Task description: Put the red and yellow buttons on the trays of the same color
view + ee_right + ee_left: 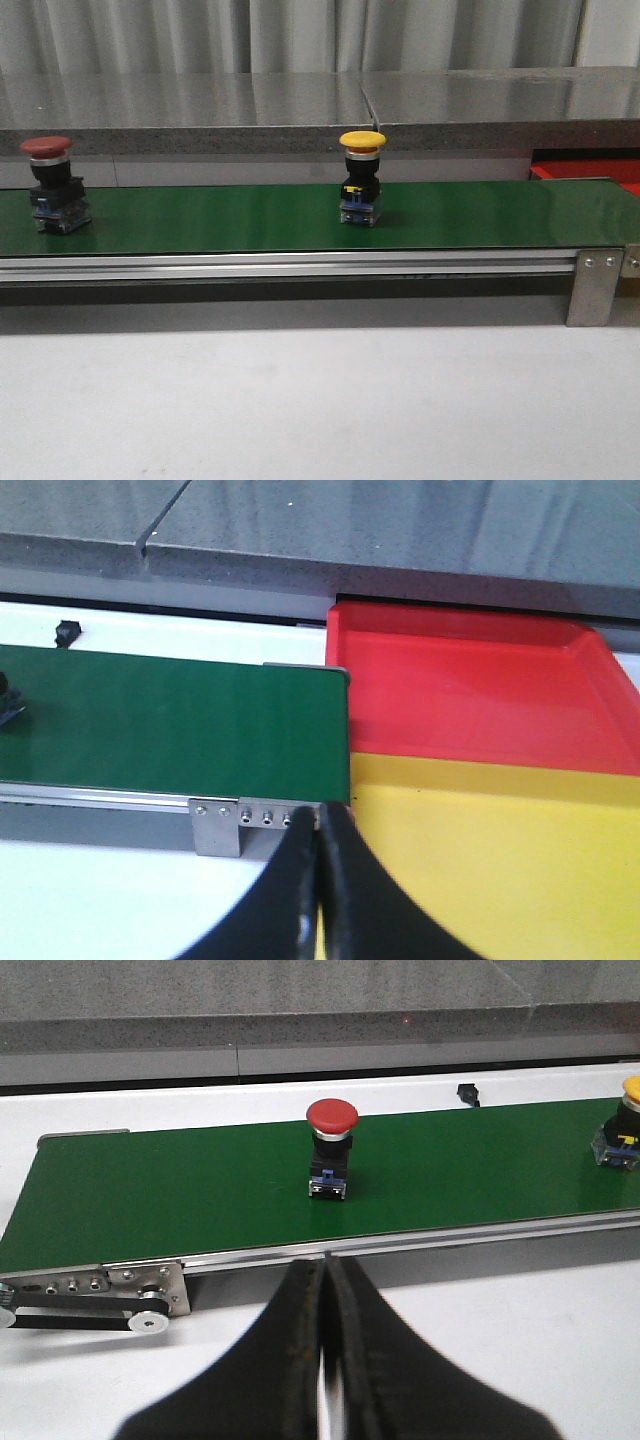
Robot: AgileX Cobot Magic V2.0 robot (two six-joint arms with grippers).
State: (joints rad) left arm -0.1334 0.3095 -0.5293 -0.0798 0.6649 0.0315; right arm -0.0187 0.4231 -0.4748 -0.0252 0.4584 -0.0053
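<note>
Both grippers are pressed shut w/ nothing held: left gripper [325, 1290] has its fingers together, and right gripper [320, 830] likewise. Red button [331, 1150] stands upright on the belt [180, 1190] straight ahead of the left gripper, just past the belt's near rail; yellow button [625, 1130] sits on the same belt further off toward the right arm's side, approx mid-belt in the front view. Red tray [470, 690] is ahead of the right gripper beyond the belt end, and yellow tray [500, 850] is nearer, directly under and beside its fingers; both trays are touching edge to edge. Handling, as a judgement: buttons look rigid, light-ish, hard plastic, not fragile. Glossy domed caps are prob slippery and overhang the body, so a pinch on the cap risks slipping off. Better hold = the narrower dark body below the cap, on its flat sides, w/ cap lip acting as a stop above the fingers. Top-heavy shape on a small base, so a nudge could tip it; jaws need to open first and close square on the body.
</note>
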